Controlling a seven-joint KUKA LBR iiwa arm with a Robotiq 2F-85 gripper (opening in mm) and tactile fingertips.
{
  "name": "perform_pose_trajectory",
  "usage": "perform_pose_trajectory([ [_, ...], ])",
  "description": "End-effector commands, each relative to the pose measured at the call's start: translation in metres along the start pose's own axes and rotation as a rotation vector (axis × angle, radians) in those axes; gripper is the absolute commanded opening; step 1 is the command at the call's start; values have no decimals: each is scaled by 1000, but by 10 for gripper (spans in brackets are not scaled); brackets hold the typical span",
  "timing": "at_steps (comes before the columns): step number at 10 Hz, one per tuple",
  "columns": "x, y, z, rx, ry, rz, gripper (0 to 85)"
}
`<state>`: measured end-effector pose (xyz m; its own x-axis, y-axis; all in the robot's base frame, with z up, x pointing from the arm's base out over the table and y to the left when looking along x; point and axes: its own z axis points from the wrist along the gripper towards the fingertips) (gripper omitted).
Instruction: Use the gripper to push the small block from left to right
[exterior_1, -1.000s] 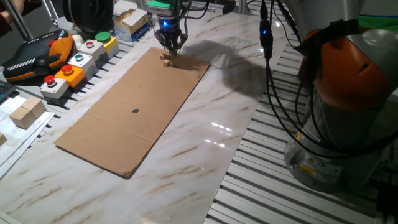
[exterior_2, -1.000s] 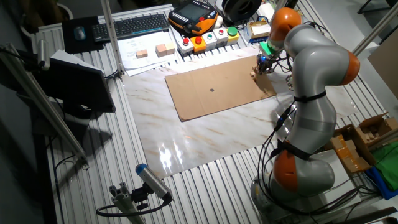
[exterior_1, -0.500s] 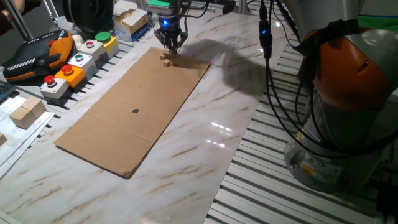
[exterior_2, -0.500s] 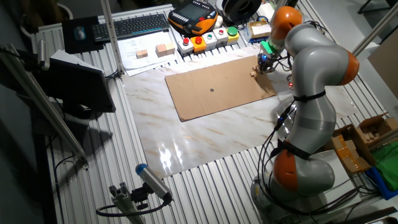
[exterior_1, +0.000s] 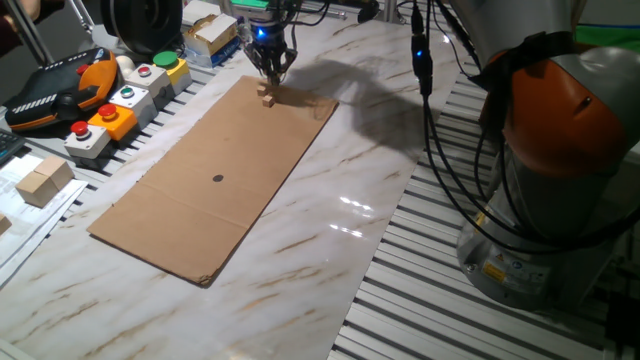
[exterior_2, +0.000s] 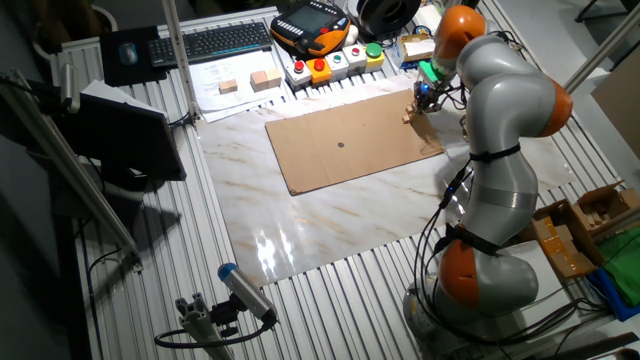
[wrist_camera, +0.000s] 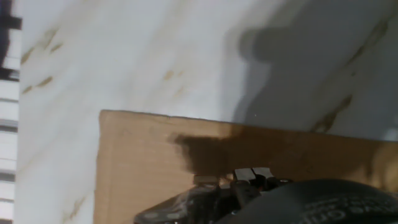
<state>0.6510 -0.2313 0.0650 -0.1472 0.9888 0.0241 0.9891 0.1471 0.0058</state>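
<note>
From one side, the gripper (exterior_1: 271, 74) sits right over the small block (exterior_1: 267, 97) at the cardboard sheet (exterior_1: 215, 180)'s far corner. From the other side the block (exterior_2: 409, 118) is barely a speck beside the claw. Hand view's mostly marble and shadow, but the fingers are closed.

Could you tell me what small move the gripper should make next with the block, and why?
Probably open the fingers, then close them on the block. The gripper hangs directly over the small block at the far end of the cardboard sheet, fingertips about level with it, so gripping seems possible without repositioning.

Gripper (exterior_1: 271, 72) shifted slightly, block (exterior_1: 266, 95) still in place.
</note>
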Motion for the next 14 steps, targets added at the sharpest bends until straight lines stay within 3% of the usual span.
perform_pose_trajectory([
  [1,-2,0,-2,-4,-2,-2,67],
  [4,-4,1,-1,-20,-7,29,563],
  [6,-5,3,1,-20,-9,57,687],
  [8,-3,7,3,-17,-13,75,720],
  [14,-1,16,14,-11,5,67,633],
])
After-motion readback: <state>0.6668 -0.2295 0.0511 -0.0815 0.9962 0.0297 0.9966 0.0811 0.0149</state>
